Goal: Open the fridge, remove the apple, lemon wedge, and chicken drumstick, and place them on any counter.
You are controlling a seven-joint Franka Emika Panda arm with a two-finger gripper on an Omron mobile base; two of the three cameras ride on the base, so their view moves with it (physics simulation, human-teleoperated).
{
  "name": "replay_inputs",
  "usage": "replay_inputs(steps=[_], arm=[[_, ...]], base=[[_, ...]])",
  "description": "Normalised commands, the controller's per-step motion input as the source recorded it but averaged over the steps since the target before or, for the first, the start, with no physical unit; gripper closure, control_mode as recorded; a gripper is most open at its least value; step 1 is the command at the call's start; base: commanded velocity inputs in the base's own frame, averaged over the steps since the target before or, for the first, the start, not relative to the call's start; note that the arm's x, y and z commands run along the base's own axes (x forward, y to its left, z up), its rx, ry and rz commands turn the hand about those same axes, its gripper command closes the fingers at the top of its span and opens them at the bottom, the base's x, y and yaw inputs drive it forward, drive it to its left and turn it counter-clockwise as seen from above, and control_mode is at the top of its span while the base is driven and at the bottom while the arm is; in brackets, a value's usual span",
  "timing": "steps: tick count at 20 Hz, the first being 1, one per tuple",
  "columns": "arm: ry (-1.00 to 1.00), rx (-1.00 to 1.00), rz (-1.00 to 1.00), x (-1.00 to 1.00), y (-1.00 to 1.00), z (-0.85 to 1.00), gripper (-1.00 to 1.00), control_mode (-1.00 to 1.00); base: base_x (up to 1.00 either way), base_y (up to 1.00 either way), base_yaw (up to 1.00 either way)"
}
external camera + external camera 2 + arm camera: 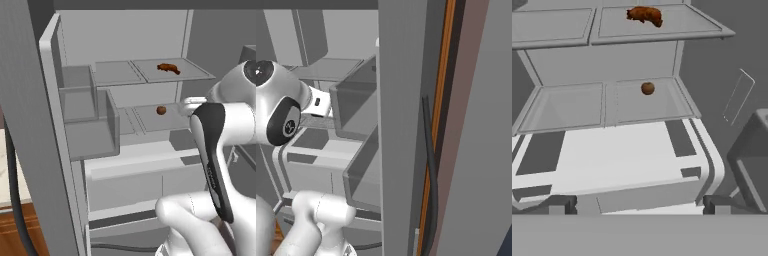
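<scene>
Fridge (pixel 125 35) doors stand swung wide, the grey interior laid bare directly ahead of the robot's gripper (pixel 639 204), whose two dark fingertips (pixel 559 204) sit far apart with nothing between them. From the left base view, the left door's inner face, with its stacked grey bins (pixel 90 125), hangs off to the gripper's left, while the right base view shows the other door edge-on, its own bins (pixel 358 107) close beside the white arm.

Inside, two levels of glass shelving lie ahead of the gripper. The upper shelf (pixel 662 32) sits above and beyond the fingertips; the lower shelf (pixel 612 107) is nearer, roughly straight out from the hand, with the white drawer top (pixel 612 155) spreading just below it and closest to the fingers.

Chicken drumstick (pixel 645 14), a reddish-brown piece, rests on the right-hand pane of the upper shelf, high and well apart from the gripper. The apple (pixel 647 88), a small dark reddish-brown ball, sits toward the back of the lower shelf, ahead of the open jaws and a little above them, not touching them. In the left base view, the apple (pixel 161 110) appears just left of the hand.
</scene>
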Motion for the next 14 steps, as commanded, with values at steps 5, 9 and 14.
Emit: replay_inputs(steps=[5, 9, 14], arm=[[0.0, 0.0, -0.08, 0.39, -0.08, 0.44, -1.0, -1.0], [0.0, 0.0, -0.07, 0.44, -0.15, 0.32, -1.0, -1.0], [-0.02, 0.0, 0.0, 0.65, -0.28, -0.01, -1.0, -1.0]], base=[[0.0, 0.0, 0.0], [0.0, 0.0, 0.0], [0.0, 0.0, 0.0]])
